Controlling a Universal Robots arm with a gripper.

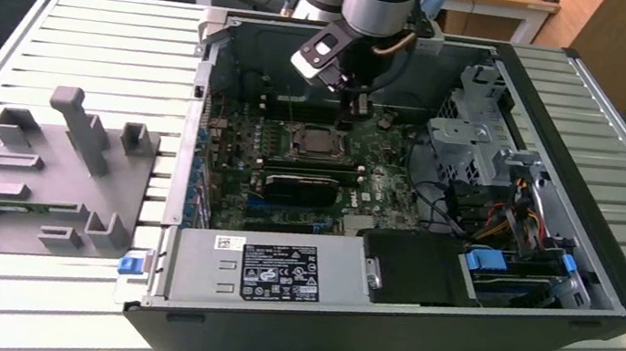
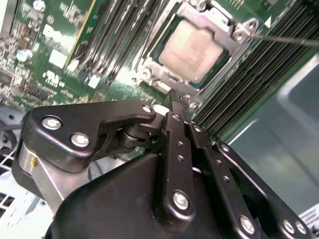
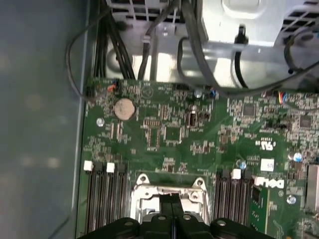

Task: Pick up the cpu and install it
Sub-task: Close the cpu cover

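Gripper [image 2: 178,98] hovers close over the cpu [image 2: 192,50] seated in its socket [image 2: 240,34], jaws together, empty — risk: dipping lower could scrape its top or nudge it askew.

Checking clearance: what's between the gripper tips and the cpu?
In the second wrist view, just the edge of the socket's metal frame separates the gripper from the cpu; nothing else lies there.

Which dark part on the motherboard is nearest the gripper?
The metal-framed socket holding the cpu, right beside the gripper; the larger black block lies farther off, toward the power supply.
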